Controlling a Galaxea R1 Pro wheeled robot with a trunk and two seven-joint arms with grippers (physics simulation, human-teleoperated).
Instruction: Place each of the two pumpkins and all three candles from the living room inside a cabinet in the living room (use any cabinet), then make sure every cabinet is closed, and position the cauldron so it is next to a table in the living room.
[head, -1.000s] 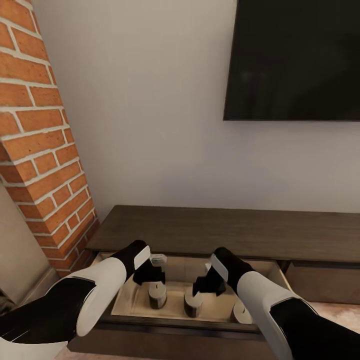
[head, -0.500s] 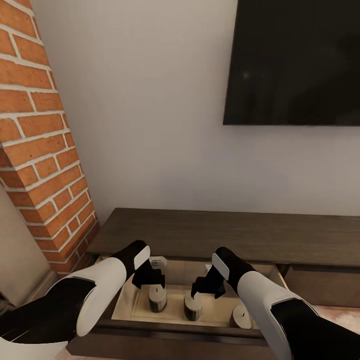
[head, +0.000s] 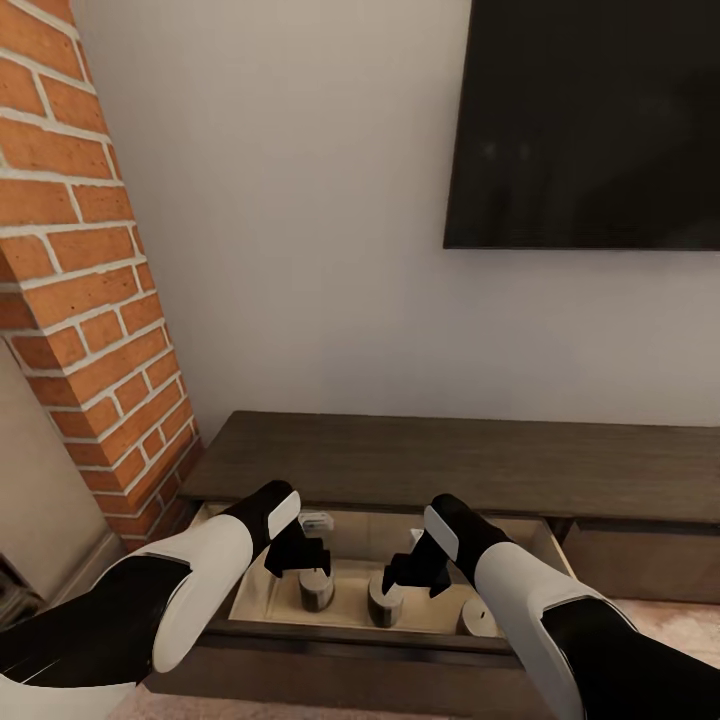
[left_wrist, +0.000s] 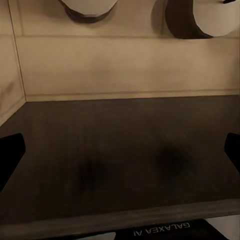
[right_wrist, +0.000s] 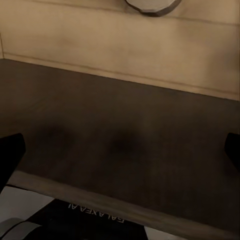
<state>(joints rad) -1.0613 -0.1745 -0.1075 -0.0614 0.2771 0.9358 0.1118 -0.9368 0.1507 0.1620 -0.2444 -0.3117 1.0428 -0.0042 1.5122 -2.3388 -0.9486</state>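
Head view: three candles upright in the cabinet open drawer, just beyond both tools; left tool and right tool equally near. Wrist views: both spread wide, empty, drawer front between fingertips.

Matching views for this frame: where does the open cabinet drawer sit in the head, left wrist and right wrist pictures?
Head view: the drawer is low at centre, pulled out of the cabinet.
Left wrist view: the drawer's pale floor spans the upper part.
Right wrist view: the pale floor again spans the upper part.
Shared landmark: the drawer's dark wood front panel, which is the wide dark band in both wrist views.
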